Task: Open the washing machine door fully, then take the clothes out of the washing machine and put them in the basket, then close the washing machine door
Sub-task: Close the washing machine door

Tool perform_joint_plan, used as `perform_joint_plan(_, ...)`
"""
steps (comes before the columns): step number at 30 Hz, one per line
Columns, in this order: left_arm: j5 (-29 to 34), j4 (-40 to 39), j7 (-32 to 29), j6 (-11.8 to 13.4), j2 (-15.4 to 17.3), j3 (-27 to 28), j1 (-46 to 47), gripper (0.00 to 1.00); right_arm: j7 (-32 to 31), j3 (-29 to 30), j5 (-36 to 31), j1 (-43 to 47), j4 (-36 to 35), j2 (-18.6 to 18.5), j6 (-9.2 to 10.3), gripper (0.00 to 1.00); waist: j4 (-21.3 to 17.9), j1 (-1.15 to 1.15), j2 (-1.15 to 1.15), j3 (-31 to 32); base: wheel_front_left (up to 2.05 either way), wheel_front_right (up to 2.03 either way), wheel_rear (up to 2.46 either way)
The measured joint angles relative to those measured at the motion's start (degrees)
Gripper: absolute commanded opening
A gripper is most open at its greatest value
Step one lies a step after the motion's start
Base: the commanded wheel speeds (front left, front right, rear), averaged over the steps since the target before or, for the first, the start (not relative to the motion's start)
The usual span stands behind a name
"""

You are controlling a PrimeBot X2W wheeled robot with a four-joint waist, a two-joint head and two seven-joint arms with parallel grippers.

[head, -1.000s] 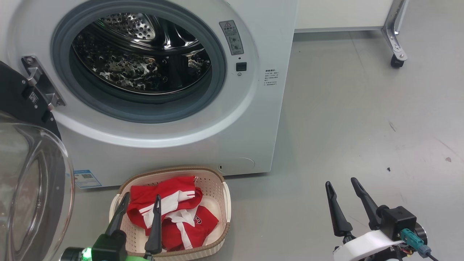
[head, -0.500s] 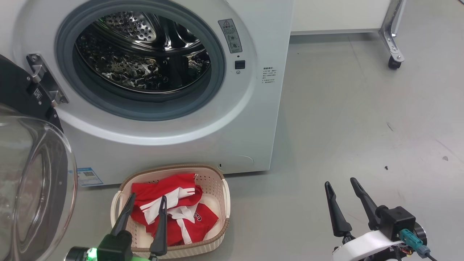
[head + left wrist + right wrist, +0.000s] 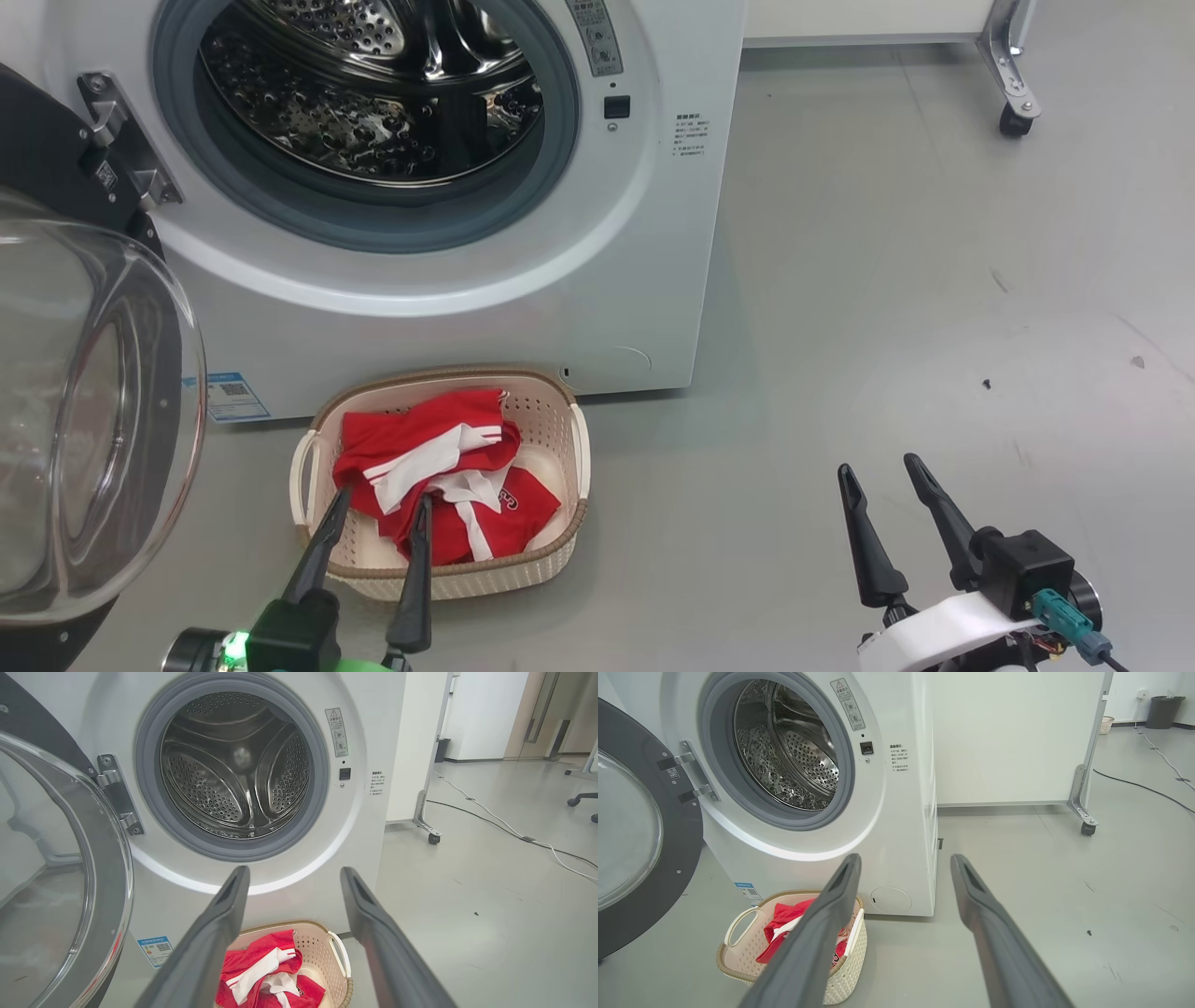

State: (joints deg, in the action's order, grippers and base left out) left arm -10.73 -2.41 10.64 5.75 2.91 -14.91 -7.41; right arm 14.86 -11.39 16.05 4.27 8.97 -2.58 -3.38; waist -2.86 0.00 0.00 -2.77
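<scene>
Washing machine (image 3: 653, 233), front side. The washing machine door (image 3: 686, 858) is swung wide on its hinge (image 3: 126, 140) at the machine's left edge, with the clear glass bowl bulging out toward me. Inside the grey gasket (image 3: 149, 788), the drum (image 3: 233, 774) shows bare perforated steel.

The basket (image 3: 439, 375) sits on the floor (image 3: 887, 280) just in front of the machine's lower panel. It is under the opening and just right of the blue label (image 3: 229, 397). The clothes (image 3: 420, 448) lie heaped inside the basket, red with white stripes.

My left gripper (image 3: 385, 496) is released: fingers spread wide, nothing between them. It hangs in front of the machine, on the side of the basket away from it. In the head view its tips overlap the basket's near wall and the cloth. The left wrist view looks over the basket at the machine's opening, with the basket low between the fingers. I cannot tell whether the tips touch the cloth.

My right gripper (image 3: 878, 465) is also released, fingers parted and empty. It is over bare floor, well to the right of the machine's front right corner, fingers pointing toward the machine.

A metal leg on a caster (image 3: 1013, 103) stands beyond the machine's right side.
</scene>
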Motion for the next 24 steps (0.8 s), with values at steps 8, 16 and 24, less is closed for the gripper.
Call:
perform_joint_plan(8,0.2,-0.3,-0.1,0.0,0.1,0.3,0.0,1.00,0.0,0.3,0.0,0.0,0.0,0.0,0.01,1.00,0.1,0.00,0.00,-0.5,-0.60,0.60,0.00)
perform_joint_plan(16,0.2,-0.5,-0.5,0.0,0.1,0.5,0.0,1.00,0.0,0.5,0.0,0.0,0.0,0.0,0.09,1.00,0.2,0.00,0.00,-0.5,-0.29,0.29,0.00)
perform_joint_plan(24,0.4,-0.5,-0.6,0.0,0.1,0.6,0.0,1.00,0.0,0.6,0.0,0.0,0.1,0.0,0.09,1.00,0.4,0.00,0.00,-0.2,-0.02,0.02,0.00)
